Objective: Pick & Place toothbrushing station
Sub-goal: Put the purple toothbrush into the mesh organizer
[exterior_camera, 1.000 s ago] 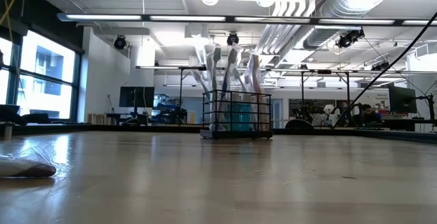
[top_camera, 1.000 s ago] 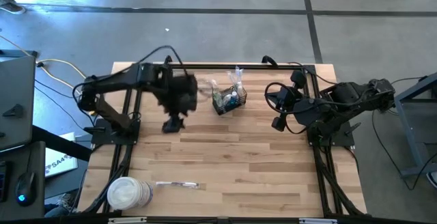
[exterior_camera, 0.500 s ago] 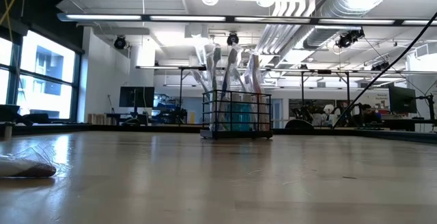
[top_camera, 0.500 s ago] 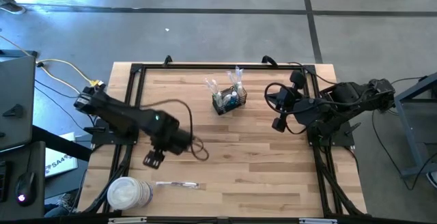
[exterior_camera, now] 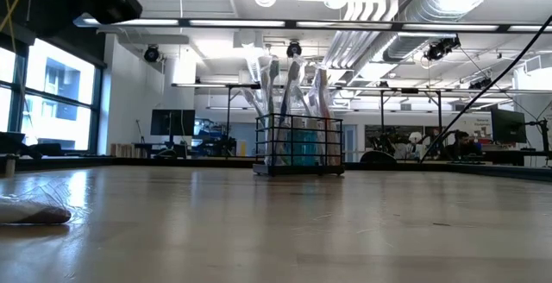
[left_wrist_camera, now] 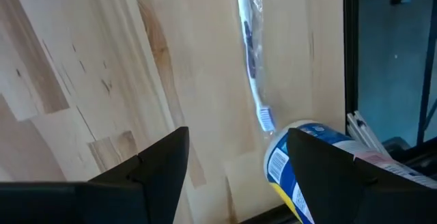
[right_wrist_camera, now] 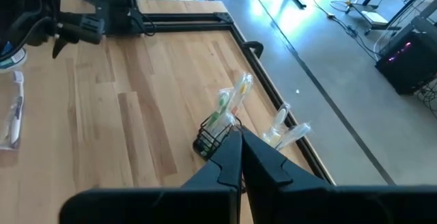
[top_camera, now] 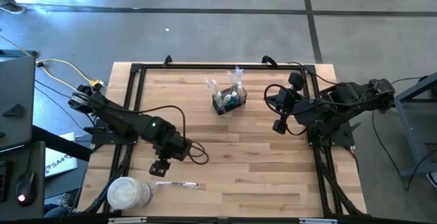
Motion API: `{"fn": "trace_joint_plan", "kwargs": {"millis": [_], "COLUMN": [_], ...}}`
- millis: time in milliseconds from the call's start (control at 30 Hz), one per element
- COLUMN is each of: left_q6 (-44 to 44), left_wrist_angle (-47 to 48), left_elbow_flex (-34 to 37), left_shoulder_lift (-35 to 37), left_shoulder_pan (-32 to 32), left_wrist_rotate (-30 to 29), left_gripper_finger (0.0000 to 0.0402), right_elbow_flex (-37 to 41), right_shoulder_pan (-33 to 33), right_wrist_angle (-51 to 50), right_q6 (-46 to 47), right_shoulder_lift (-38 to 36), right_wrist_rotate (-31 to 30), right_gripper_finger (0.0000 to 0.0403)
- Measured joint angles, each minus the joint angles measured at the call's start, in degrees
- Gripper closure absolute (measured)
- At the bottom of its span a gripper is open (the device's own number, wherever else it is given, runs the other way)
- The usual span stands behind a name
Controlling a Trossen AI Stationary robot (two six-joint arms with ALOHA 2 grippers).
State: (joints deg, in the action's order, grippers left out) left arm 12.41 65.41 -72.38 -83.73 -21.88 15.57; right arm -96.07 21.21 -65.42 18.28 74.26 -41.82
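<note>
Your toothbrushing station (top_camera: pixel 226 101) stood upright at the far middle of the table (top_camera: pixel 259 162), a black wire-mesh basket with wrapped toothbrushes (exterior_camera: pixel 285 84) sticking up out of it and something blue-green inside — no gripper touched it. From table height you saw it square on, with a wrapped toothbrush also on the wood, at the left edge. Your right gripper (top_camera: pixel 278 124) sat just to the station's right, near the table's right edge, fingers pressed together and pinching nothing; its wrist camera looked past those closed fingers straight at the basket. Your left gripper (top_camera: pixel 160 168) was well away from the station, down near the front left corner, jaws part open and empty. It hung above the wood just beside a wrapped toothbrush (top_camera: pixel 176 184) lying flat on the table, and through its wrist view you had that brush between the two fingers (left_wrist_camera: pixel 157 162), with the round white tub (top_camera: pixel 128 194) close by — the tub standing at the very front left corner.
</note>
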Motion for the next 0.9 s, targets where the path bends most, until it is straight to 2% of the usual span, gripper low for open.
{"fn": "trace_joint_plan", "kwargs": {"millis": [133,300,433,500,700,900], "left_q6": [1.54,2.32,1.54,-0.08,-3.14,-4.08], "left_wrist_angle": [0.09,2.31,6.22,6.97,7.74,1.18], "left_elbow_flex": [0.02,0.02,0.03,0.02,0.04,0.05], "left_shoulder_lift": [0.03,0.03,0.03,0.03,0.01,0.01], "left_shoulder_pan": [-0.38,-0.38,-0.28,-0.27,-0.27,-0.49], "left_wrist_rotate": [1.47,10.43,11.27,9.84,-2.67,-3.28], "left_gripper_finger": [0.0158,0.0158,0.0158,0.0158,0.0158,0.0158], "right_elbow_flex": [0.00,0.00,0.00,0.00,0.00,0.00], "right_shoulder_pan": [0.00,-0.21,-1.23,-1.57,-2.82,-2.97], "right_wrist_angle": [-0.62,-0.86,-0.87,-0.91,-0.91,-1.55], "right_q6": [-0.10,-0.10,1.71,2.80,4.99,10.69], "right_shoulder_lift": [0.00,0.00,0.00,0.00,0.00,0.00], "right_wrist_rotate": [-0.04,-0.19,-0.10,-0.09,0.32,5.15], "right_gripper_finger": [0.0400,0.0400,0.0400,0.0400,0.0400,0.0400]}}
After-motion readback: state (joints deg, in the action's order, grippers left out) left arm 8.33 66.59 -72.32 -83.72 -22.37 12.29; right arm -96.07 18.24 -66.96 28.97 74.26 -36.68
